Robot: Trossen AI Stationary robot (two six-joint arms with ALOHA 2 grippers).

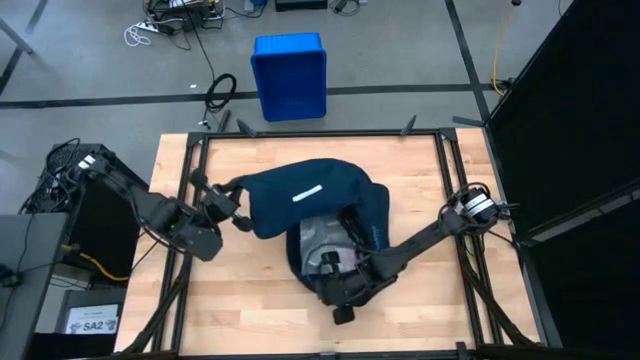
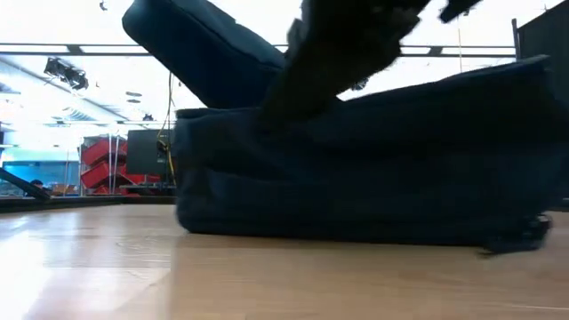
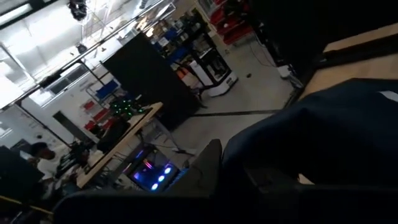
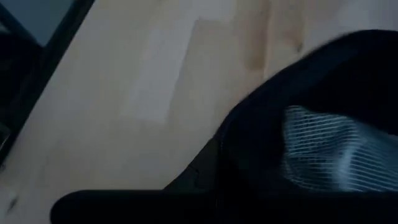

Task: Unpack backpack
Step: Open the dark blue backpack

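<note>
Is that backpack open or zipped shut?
Open: the backpack's flap is folded back by the left gripper, baring a grey lining.

Close over pale wooden table point(image 4: 155, 93), dark navy backpack point(image 4: 348, 74) edge curving in, grey ribbed mesh patch point(image 4: 323, 149) showing inside, dark frame bar point(image 4: 43, 62) alongside.

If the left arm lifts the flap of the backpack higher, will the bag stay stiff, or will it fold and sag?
The backpack will probably sag: its navy fabric already drapes and creases where the left gripper holds its edge. It looks unlikely to roll, since it lies broad and flat on the table. The right gripper, at the open mouth, may help to keep the body down.
</note>
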